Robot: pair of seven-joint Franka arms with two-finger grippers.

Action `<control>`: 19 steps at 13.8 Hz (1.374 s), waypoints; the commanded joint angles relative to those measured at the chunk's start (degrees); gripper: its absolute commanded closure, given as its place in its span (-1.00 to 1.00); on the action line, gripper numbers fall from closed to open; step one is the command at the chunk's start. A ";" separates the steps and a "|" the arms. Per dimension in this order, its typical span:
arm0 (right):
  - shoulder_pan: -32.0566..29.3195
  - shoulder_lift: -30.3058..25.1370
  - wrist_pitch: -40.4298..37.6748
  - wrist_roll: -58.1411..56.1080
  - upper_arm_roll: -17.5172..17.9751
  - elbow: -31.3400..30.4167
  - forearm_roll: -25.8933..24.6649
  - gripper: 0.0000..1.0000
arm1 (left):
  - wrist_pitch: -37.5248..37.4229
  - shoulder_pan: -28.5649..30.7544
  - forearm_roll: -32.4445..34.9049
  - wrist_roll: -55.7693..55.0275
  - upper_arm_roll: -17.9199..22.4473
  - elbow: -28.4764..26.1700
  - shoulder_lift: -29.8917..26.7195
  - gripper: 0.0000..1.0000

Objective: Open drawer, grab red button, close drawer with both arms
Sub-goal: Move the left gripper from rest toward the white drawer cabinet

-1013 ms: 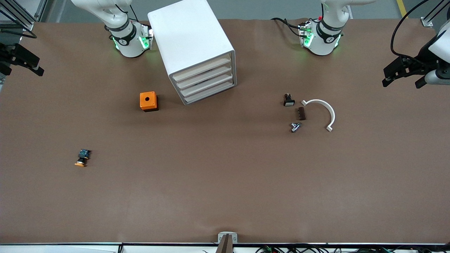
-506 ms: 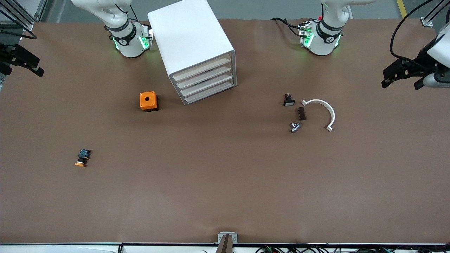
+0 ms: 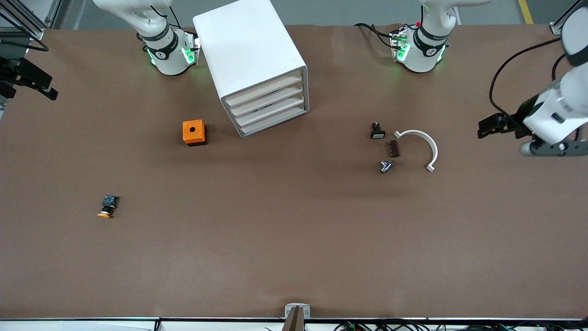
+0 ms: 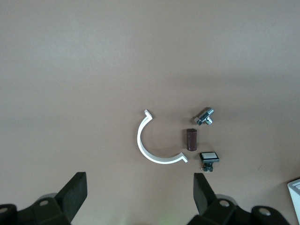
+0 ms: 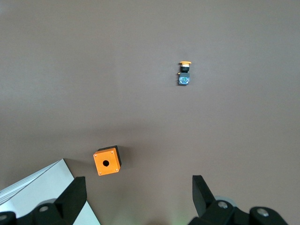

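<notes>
The white drawer cabinet [image 3: 257, 64] stands near the right arm's base with all its drawers [image 3: 268, 106] shut; its corner shows in the right wrist view [image 5: 33, 194]. The red-capped button is hidden from every view. My left gripper [image 3: 488, 127] is open and empty over the table at the left arm's end, apart from the cabinet; its fingers point toward the white curved clip and the small parts beside it in the left wrist view [image 4: 139, 187]. My right gripper [image 3: 43, 89] is open and empty, waiting over the table's edge at the right arm's end, also seen in the right wrist view [image 5: 138, 188].
An orange box with a hole [image 3: 194, 132] [image 5: 107, 161] sits beside the cabinet. An orange-capped button [image 3: 106, 207] [image 5: 184, 72] lies nearer the front camera. A white curved clip [image 3: 425, 146] [image 4: 150, 145], brown block [image 3: 394, 148], metal part [image 3: 386, 166] and black switch [image 3: 377, 131] lie toward the left arm's end.
The left arm has swung its gripper inward over the table, toward the white curved clip. The right arm and all things on the table have not moved.
</notes>
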 commanded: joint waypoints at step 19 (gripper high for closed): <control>-0.54 -1.56 0.16 -1.19 0.20 -1.67 -0.33 -1.00 | -0.40 -18.70 -31.79 -84.86 -5.97 12.39 30.92 -0.99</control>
